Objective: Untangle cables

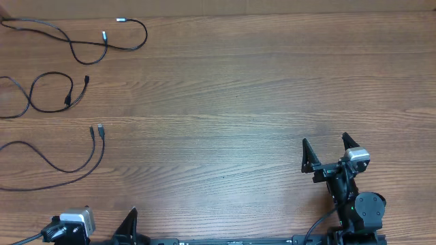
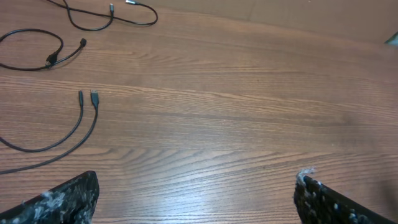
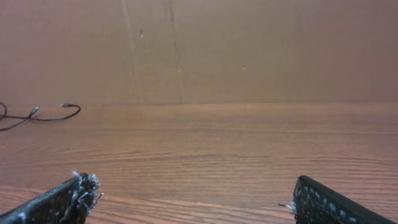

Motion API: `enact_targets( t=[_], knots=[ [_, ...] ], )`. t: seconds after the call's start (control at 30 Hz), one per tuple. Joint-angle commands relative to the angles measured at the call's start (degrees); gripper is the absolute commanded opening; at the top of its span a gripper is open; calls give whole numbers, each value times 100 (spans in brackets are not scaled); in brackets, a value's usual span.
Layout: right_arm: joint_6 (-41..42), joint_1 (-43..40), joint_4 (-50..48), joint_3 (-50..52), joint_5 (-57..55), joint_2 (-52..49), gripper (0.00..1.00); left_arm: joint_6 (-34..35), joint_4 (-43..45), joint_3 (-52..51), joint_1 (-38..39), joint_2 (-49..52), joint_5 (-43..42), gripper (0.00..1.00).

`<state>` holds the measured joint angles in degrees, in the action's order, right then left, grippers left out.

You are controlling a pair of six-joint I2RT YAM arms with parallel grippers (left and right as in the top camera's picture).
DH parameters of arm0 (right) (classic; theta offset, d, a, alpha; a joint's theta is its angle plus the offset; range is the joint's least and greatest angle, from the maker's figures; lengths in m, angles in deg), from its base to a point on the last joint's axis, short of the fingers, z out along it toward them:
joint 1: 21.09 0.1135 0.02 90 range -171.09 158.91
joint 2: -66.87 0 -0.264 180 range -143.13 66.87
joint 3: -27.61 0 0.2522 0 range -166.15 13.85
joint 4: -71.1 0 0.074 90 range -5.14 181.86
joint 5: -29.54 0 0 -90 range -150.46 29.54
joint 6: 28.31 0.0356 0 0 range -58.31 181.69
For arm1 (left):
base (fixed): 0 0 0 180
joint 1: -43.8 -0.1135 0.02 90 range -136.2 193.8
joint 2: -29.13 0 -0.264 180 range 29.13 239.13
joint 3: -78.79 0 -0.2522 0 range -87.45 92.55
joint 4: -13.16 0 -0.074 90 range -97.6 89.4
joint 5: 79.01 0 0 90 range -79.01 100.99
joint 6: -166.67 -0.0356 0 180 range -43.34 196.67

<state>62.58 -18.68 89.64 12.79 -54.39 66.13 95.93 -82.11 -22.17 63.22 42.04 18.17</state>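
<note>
Three black cables lie apart from one another at the table's left side. The farthest cable has silver tips, and its end also shows at the left of the right wrist view. A looped cable lies in the middle. The nearest cable has its two plug ends side by side. My left gripper is open and empty at the near left edge, short of the nearest cable. My right gripper stands open and empty at the near right, far from all cables.
The wooden table runs bare between the cables and the right arm. A brown cardboard wall stands along the far edge. Thicker black wires hang on the right arm's base.
</note>
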Motion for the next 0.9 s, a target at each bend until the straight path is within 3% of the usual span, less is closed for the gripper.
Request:
enact_targets(
  t=[0.0, 0.87],
  knots=[
    [-7, 48, -13, 61, -114, 55, 100, -59, 2, 2, 11, -17, 72, 99],
    [-133, 48, -13, 59, -238, 55, 100, -59, 0, 2, 11, -17, 74, 100]
  ],
)
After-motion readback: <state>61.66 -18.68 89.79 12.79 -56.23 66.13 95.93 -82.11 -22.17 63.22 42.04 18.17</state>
